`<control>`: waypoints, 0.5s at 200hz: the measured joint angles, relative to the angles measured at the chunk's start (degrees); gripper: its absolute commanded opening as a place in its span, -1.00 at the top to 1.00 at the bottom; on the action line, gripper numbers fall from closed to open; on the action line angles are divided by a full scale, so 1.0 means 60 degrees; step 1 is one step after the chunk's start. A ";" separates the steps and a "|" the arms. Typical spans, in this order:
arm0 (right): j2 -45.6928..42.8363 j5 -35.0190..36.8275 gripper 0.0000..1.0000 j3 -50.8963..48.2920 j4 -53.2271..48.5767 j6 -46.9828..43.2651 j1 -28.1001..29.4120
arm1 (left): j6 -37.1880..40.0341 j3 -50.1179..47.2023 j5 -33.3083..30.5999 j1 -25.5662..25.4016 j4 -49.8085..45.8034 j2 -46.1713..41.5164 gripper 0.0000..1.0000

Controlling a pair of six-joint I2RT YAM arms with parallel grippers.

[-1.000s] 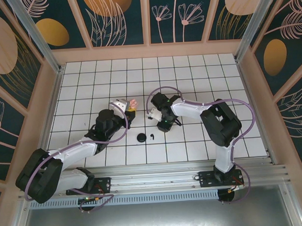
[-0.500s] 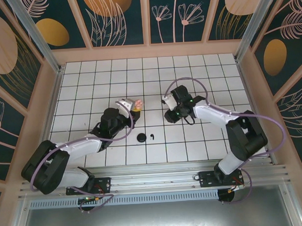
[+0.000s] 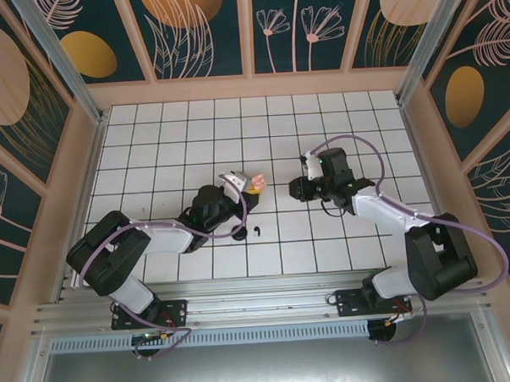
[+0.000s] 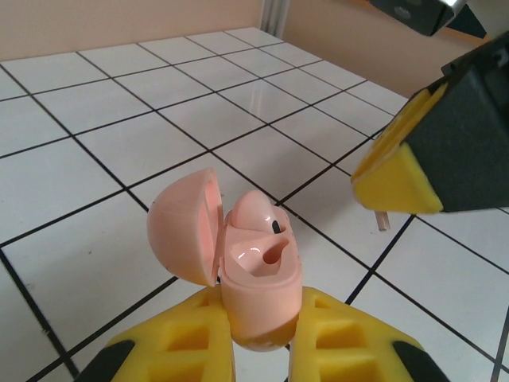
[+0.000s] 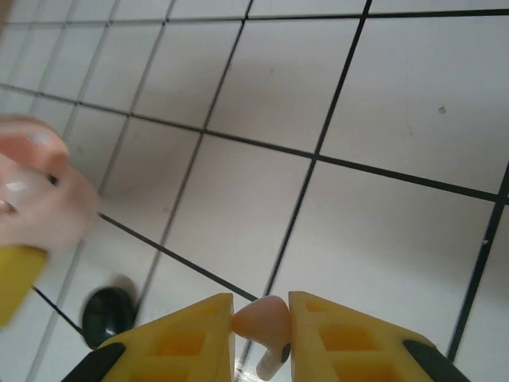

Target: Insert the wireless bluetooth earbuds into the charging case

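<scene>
My left gripper [image 4: 258,322] is shut on the lower body of a pale pink charging case [image 4: 256,274], held above the tiles with its lid [image 4: 184,227] open. One pink earbud [image 4: 258,213] sits in the case beside an empty slot [image 4: 274,253]. My right gripper [image 5: 262,312] is shut on another pink earbud [image 5: 267,321], stem pointing down. From above, the right gripper [image 3: 299,187] hangs just right of the case [image 3: 255,184], a small gap between them. A black earbud [image 3: 258,231] lies on the tiles below the case.
A round black disc [image 5: 107,314] lies on the floor near the black earbud, partly under the left arm [image 3: 214,211] from above. White tiled floor [image 3: 193,134] runs back to wooden walls. The right gripper's yellow fingers [image 4: 402,171] hang close to the case.
The left arm has carried the open case to the right, toward the middle. The right gripper has moved right and back from the floor centre with the pink earbud between its fingers.
</scene>
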 measured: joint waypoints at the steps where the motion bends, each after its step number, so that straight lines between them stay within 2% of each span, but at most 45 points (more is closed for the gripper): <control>1: -0.0007 -0.0011 0.55 -0.0007 0.0015 0.0029 -0.0007 | -0.0004 0.0007 0.0007 -0.0004 0.0029 0.0022 0.90; 57: -0.0364 -0.0841 0.55 -0.0361 0.1231 0.1581 -0.0357 | -0.0029 0.0186 0.0361 -0.0153 0.0670 0.0627 0.90; 100: -0.0954 -0.0984 0.56 -0.0368 0.1464 0.1843 -0.0251 | -0.0029 0.0444 0.0506 -0.0280 0.0780 0.0841 0.90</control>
